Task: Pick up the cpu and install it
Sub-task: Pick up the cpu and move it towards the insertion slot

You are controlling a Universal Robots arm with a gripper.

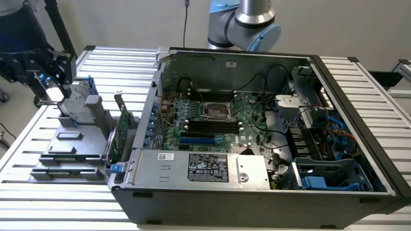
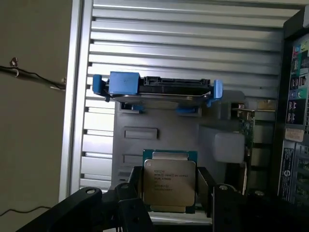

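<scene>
The cpu (image 2: 169, 186), a small square chip with a dull silver lid and a green edge, sits between the two black fingers (image 2: 129, 200) of my gripper (image 2: 170, 193), which is shut on its sides. In the exterior view my gripper (image 1: 55, 94) hangs at the far left, just above the grey parts holder (image 1: 77, 144), well away from the open computer case (image 1: 257, 192). The black metal-framed socket (image 1: 217, 111) lies in the middle of the green motherboard inside the case.
A silver hard drive in blue brackets (image 2: 154, 87) stands on the holder beyond the cpu. A green card (image 1: 119, 134) stands upright between holder and case. The case wall (image 1: 154, 96), the power supply (image 1: 199, 166) and cables (image 1: 334, 130) crowd the inside.
</scene>
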